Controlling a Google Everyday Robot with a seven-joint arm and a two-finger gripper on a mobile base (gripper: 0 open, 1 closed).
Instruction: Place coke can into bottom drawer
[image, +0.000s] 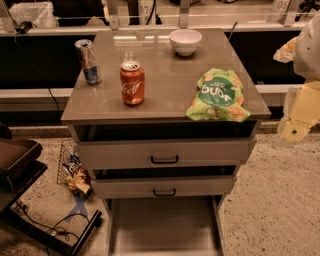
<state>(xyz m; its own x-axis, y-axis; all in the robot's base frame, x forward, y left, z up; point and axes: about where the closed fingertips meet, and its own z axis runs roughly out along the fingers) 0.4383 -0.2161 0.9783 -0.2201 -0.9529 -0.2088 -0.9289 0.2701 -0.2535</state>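
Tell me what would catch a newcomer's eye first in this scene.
The red coke can stands upright near the front left of the grey cabinet top, with a bright green snack bag lying to its right. Below, the bottom drawer is pulled out towards the camera. The gripper hangs at the right edge of the view, beside the cabinet, apart from the can.

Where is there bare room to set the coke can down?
The bottom drawer floor is bare from wall to wall. On the cabinet top, a free patch lies between the coke can and the green chip bag, in front of the white bowl. The left edge is crowded by the blue can. The gripper hangs right of the cabinet.
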